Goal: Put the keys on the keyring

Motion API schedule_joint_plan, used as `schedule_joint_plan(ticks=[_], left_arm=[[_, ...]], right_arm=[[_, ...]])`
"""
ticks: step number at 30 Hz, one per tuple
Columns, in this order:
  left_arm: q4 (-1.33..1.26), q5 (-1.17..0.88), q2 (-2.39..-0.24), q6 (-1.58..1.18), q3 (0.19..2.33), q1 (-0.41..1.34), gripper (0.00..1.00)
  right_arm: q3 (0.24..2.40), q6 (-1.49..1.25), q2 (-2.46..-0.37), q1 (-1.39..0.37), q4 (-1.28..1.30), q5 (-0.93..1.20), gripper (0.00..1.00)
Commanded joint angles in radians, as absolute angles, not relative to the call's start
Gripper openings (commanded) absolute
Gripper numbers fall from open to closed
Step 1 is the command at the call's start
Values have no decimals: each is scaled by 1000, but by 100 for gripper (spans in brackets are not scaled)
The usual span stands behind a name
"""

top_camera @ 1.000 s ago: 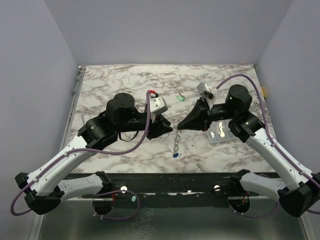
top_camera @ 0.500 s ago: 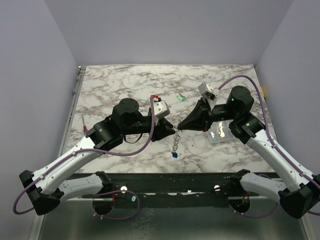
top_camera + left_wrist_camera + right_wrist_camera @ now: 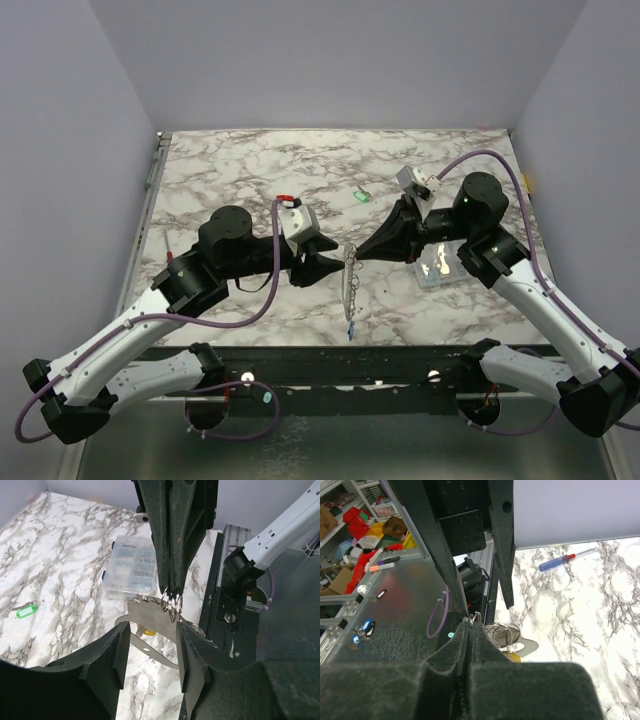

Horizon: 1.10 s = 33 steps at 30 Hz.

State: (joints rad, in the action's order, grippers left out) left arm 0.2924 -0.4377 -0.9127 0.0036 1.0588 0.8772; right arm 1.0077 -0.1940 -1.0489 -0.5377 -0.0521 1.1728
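**Right jaws pinch the keyring; left jaws stand apart beside it**

The right gripper [image 3: 360,254] is closed tight, its fingers [image 3: 470,652] pressed flat together on the rings at the top of the keyring [image 3: 349,278]. The left gripper [image 3: 325,259] faces it from the other side with its jaws parted to a middling gap and nothing between the pads. From the left wrist, the keyring's flat metal part lies just past those fingers [image 3: 107,655], in line with the gap but apart from them. The right fingers come down from above straight ahead, so they fill the path to the rings.

Below the pinch, the keyring trails toward the near edge of the table [image 3: 230,170]. A blue key [image 3: 350,329] is at the end of its chain; whether that end rests on the marble cannot be told. A yellow key [image 3: 148,631] shows just under the metal part.

The box [image 3: 438,264] sits behind the right gripper, near its wrist. The green key [image 3: 362,197] lies loose farther back, well apart from both grippers. The screwdriver [image 3: 563,560] lies off to the left arm's side.
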Motion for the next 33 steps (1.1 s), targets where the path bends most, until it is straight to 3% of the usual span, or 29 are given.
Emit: schedule_joint_plan(ticks=[1, 7, 17, 23, 25, 28, 33], left_arm=[[303, -452, -901, 38, 1088, 877, 48], [304, -494, -934, 33, 1098, 876, 47], [225, -489, -973, 13, 1088, 877, 32], [205, -488, -961, 10, 1085, 876, 30], [198, -492, -958, 8, 1078, 876, 24], [188, -495, -959, 4, 1068, 875, 2], [185, -480, -947, 4, 1054, 876, 0]], right_arm=[[997, -206, -1037, -543, -78, 1185, 1], [995, -213, -1035, -542, -86, 1184, 1], [992, -221, -1036, -543, -95, 1191, 1], [989, -220, -1038, -543, -95, 1184, 1], [990, -219, -1041, -542, -95, 1184, 1], [991, -219, -1041, -543, -97, 1178, 1], [983, -218, -1026, -543, -100, 1130, 1]])
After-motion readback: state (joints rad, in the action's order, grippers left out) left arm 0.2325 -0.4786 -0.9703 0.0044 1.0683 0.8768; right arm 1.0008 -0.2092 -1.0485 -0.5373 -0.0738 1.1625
